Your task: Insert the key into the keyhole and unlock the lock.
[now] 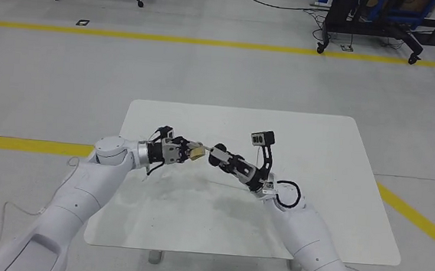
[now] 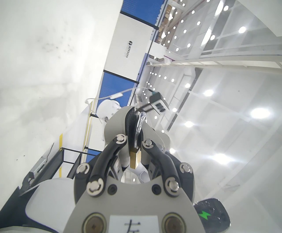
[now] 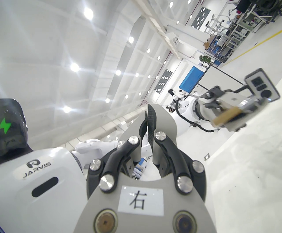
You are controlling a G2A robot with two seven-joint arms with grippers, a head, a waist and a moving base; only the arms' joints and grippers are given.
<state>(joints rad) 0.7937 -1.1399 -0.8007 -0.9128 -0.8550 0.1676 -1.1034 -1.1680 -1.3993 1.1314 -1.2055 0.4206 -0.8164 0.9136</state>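
- Lock (image 2: 134, 158), a small brass padlock, is held up over the table, left of its middle and nearer the far edge than the near one. Its silver shackle runs up between the finger pads, and its brass body sits lower, between the black linkages.
- Left claw (image 2: 137, 118) is clenched on the lock. In the top view it (image 1: 185, 151) points right, with the brass lock (image 1: 195, 151) sticking out of its tip.
- Right claw (image 3: 149, 115) has its ribbed pads pressed together; what, if anything, they pinch cannot be told. In the top view it (image 1: 217, 154) points left and sits just beside the lock, tip to tip with the left claw.
- From the right wrist, the lock (image 3: 224, 117) shows as a tan block jutting from the left claw (image 3: 233, 120), off to one side of the right claw's line.
- Table (image 1: 317, 143) is white with rounded corners. A wide stretch of its top lies between the claws and the right edge, a narrower one toward the left edge, and a broad band toward the near edge.
- Grey floor (image 1: 207, 73) surrounds the table, crossed by a yellow line (image 1: 209, 41) well beyond the far edge. A dark wheeled frame (image 1: 371, 32) stands far right.
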